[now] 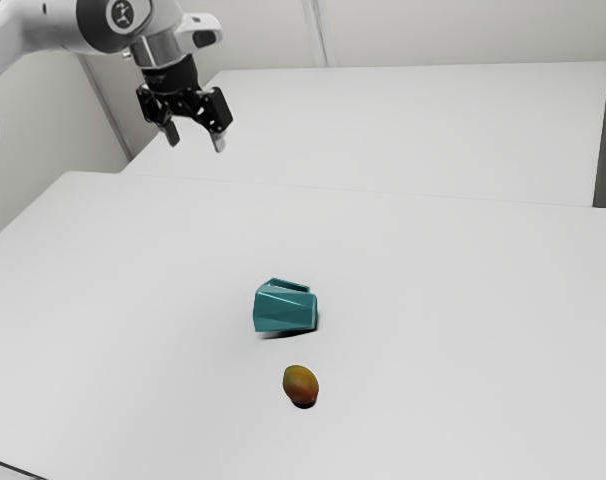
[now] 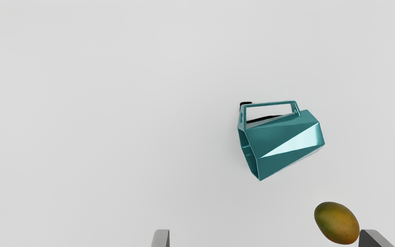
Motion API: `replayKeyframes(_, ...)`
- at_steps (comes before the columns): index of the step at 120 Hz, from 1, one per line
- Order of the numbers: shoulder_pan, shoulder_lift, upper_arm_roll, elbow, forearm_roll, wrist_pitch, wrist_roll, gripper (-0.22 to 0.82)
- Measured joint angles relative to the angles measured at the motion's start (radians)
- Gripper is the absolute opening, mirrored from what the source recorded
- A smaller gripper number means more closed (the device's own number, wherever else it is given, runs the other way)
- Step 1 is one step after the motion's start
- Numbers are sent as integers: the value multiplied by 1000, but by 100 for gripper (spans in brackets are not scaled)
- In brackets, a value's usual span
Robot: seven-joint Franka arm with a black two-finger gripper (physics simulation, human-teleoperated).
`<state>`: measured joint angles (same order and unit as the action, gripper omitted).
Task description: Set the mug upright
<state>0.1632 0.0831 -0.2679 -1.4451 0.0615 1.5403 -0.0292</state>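
In the exterior view, the black gripper hangs high above the table, up and to the exterior view's left of the mug, with its two fingers apart. A teal faceted mug lies on its side on the table. In the wrist view the mug shows its open mouth at one end and its angular handle along one side. Wide apart at the bottom edge are the fingertips of the gripper, holding nothing. Nothing touches the mug except the table.
A mango, green and orange, rests on the white table near the mug; the mango is also in the wrist view, beside one fingertip. Behind the table stands another white surface.
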Motion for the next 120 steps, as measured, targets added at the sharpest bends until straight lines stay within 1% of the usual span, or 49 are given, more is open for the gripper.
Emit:
replayKeyframes(17,-43,-1,17,9,5,2,-9,60)
replayKeyframes(44,-26,-23,18,-14,7,4,-20,60)
replayKeyframes(59,-6,-91,15,-103,-7,19,-25,60)
replayKeyframes(80,25,-144,15,-235,-98,38,-28,60)
replayKeyframes(102,126,-155,16,-379,-216,101,-29,60)
replayKeyframes(120,163,-152,16,-486,-335,176,-7,60)
